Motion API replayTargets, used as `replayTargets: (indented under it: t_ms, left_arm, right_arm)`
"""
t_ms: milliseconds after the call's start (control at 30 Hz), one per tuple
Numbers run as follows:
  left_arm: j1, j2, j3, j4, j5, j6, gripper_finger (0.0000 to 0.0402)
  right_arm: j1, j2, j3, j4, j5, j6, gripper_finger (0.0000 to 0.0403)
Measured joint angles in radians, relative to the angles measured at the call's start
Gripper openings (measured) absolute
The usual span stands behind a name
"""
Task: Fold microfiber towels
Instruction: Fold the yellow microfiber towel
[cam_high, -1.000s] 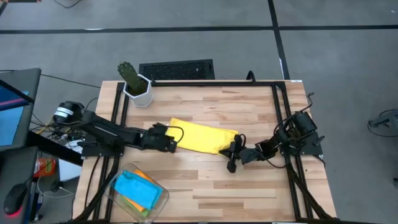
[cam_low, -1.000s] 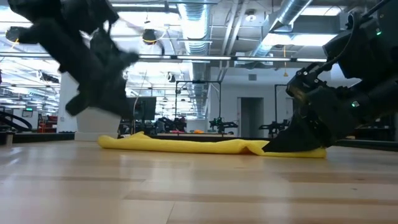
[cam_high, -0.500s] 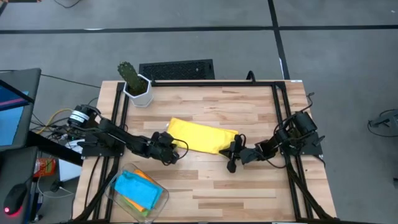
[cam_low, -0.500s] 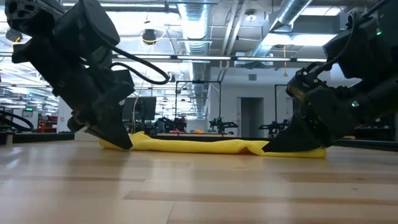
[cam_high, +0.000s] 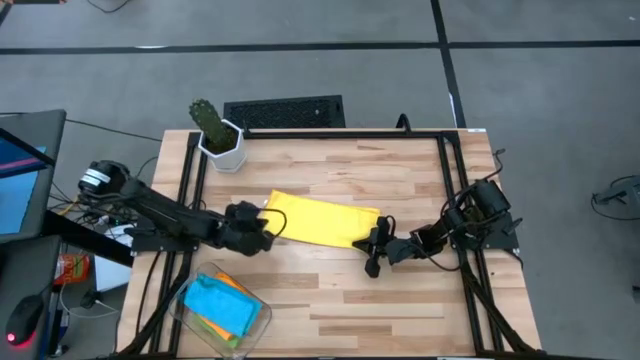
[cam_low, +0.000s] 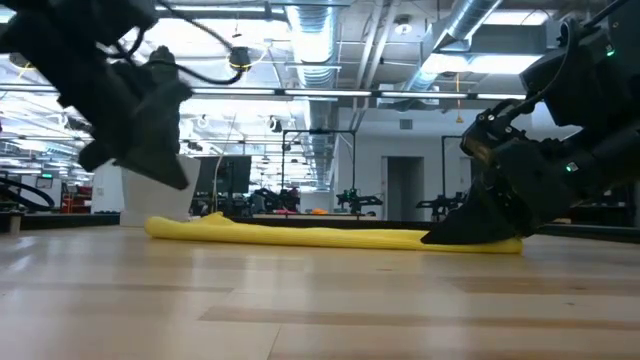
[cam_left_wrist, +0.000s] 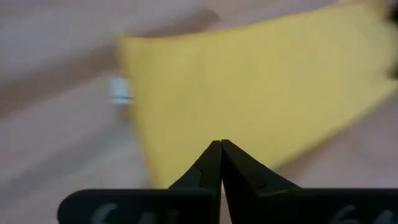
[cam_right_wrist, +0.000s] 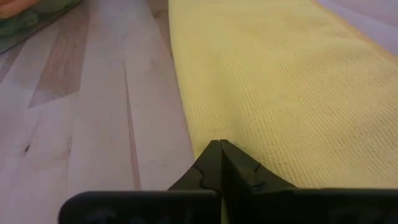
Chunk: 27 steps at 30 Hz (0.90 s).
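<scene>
Yellow towel (cam_high: 318, 219) between both closed pincers.

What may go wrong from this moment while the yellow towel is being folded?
1. The right gripper sits shut on the table at the yellow towel's near right corner; it may only press the cloth there, so a pull could leave it behind or bunch it.
2. The left gripper is shut and raised above the towel's left end in the low view, so it must open and come down, and may push that edge instead of catching it.
</scene>
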Motion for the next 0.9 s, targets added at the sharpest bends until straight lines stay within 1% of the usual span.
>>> replayTargets:
  t_ms: [33, 100, 133, 200, 333, 433, 500, 633, 733, 900]
  left_arm:
    - [-0.002, 0.001, -0.003, -0.022, -0.036, -0.001, 0.0]
    - [-0.002, 0.005, -0.009, -0.034, -0.068, -0.013, 0.0]
    - [0.0, 0.014, -0.013, -0.024, -0.063, -0.015, 0.0]
    - [0.001, 0.046, -0.033, -0.014, -0.018, -0.023, 0.0]
    - [-0.016, 0.115, -0.07, 0.044, 0.03, -0.09, 0.0]
    - [-0.023, 0.162, -0.077, 0.034, 0.042, -0.127, 0.0]
    - [-0.022, 0.173, -0.075, -0.002, 0.056, -0.149, 0.0]
    - [-0.02, 0.147, -0.074, -0.059, 0.076, -0.163, 0.0]
    - [-0.009, 0.111, -0.076, -0.06, 0.095, -0.169, 0.0]
    - [0.006, 0.054, -0.058, -0.067, 0.115, -0.174, 0.0]
  right_arm:
    - [0.0, 0.0, 0.0, 0.0, -0.001, 0.0, 0.0027]
    - [0.0, 0.0, 0.0, 0.001, -0.001, 0.0, 0.0024]
    - [0.0, 0.0, 0.0, 0.001, -0.001, -0.003, 0.0023]
    - [0.0, 0.0, 0.0, 0.001, -0.001, -0.004, 0.0021]
    - [0.0, 0.0, 0.0, 0.0, -0.002, -0.005, 0.0024]
    - [0.0, 0.0, 0.0, 0.0, -0.002, -0.006, 0.0028]
    - [0.0, 0.0, 0.0, 0.0, -0.003, -0.006, 0.0027]
    - [0.0, 0.0, 0.0, 0.0, -0.003, -0.007, 0.0023]
    - [0.0, -0.001, 0.0, 0.005, -0.004, -0.007, 0.0022]
    - [0.0, -0.094, -0.012, -0.062, -0.035, -0.059, 0.003]
